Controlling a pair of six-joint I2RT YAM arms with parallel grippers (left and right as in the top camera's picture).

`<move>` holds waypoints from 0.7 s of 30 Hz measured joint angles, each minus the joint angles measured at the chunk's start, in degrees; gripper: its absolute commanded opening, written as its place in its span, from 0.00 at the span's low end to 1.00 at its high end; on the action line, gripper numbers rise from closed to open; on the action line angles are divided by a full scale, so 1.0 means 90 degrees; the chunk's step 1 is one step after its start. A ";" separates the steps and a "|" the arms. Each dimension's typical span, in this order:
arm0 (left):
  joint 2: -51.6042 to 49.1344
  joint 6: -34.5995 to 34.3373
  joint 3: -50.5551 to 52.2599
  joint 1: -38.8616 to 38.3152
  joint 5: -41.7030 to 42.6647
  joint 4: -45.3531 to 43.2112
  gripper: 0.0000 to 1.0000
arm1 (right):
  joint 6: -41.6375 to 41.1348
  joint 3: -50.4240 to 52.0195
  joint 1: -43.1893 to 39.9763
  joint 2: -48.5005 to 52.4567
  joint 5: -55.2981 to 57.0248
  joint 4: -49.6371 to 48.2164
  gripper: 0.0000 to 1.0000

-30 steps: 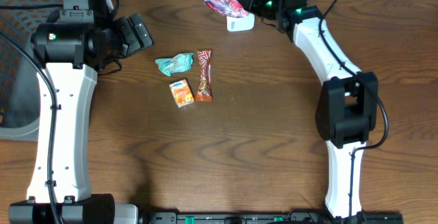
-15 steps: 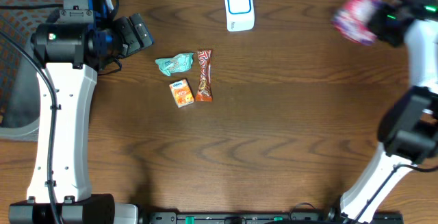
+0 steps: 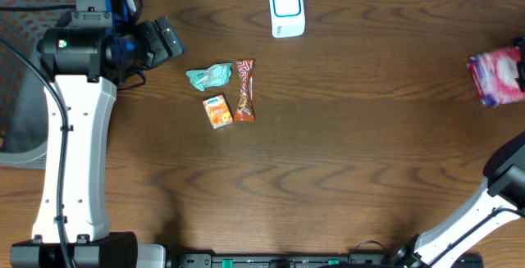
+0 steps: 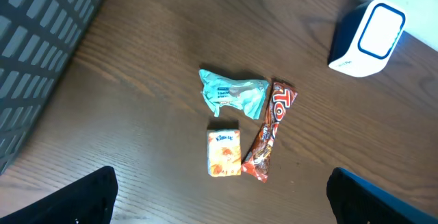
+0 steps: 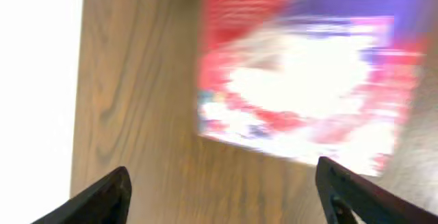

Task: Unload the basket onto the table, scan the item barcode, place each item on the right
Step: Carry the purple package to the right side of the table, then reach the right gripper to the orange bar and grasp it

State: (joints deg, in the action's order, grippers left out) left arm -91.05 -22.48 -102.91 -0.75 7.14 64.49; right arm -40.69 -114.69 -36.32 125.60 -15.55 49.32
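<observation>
Overhead: scanner (image 3: 287,10) stands at the top edge of the table (image 3: 328,161), about centre. Bag (image 3: 498,77), pink-red, sits at the far right edge of the view, well apart from the scanner. Only a piece of the right arm (image 3: 509,178) shows, bottom right. Left of centre is a tight cluster: teal packet (image 3: 209,75), bar (image 3: 244,90) just beside it, orange tissue pack (image 3: 216,111) below the packet. The left arm (image 3: 78,96) runs down the left side, next to a grey mesh bin (image 3: 20,71).

Left wrist: left gripper (image 4: 222,207) is spread wide with nothing between the fingers; tips sit in the two bottom corners. The cluster lies ahead of it on the table, the scanner top right, the bin along the left.

Right wrist: right gripper (image 5: 226,196) is spread too and holds nothing. The bag is ahead of the fingers and clear of both. It is heavily blurred over the wood, so no label or barcode is readable.
</observation>
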 measured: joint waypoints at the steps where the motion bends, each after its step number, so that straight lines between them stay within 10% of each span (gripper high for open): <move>1: 0.0000 0.0000 -0.0002 0.0000 0.0000 0.0002 0.98 | 0.0085 0.0000 0.0005 -0.0010 -0.0243 -0.0034 0.82; 11: 0.0000 0.0000 -0.0002 0.0000 0.0000 0.0002 0.98 | 0.2650 -0.0002 0.0947 -0.0539 -0.4034 0.0697 0.81; 12: 0.0000 0.0000 0.0000 0.0000 0.0000 0.0002 0.98 | 0.2929 -0.0002 0.1197 -0.0573 -0.4172 0.0920 0.98; 14: 0.0000 0.0000 -0.0002 0.0000 0.0000 0.0000 0.98 | 0.3383 -0.0002 0.1807 -0.0593 -0.4214 0.1156 0.99; 21: 0.0000 0.0000 -0.0002 0.0000 0.0000 0.0002 0.98 | 0.3614 0.0000 0.4019 -0.0221 -0.3415 0.0651 0.78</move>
State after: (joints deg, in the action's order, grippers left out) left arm -91.05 -22.48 -102.94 -0.75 7.14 64.51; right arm -8.16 -114.69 -0.14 123.61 -46.28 55.18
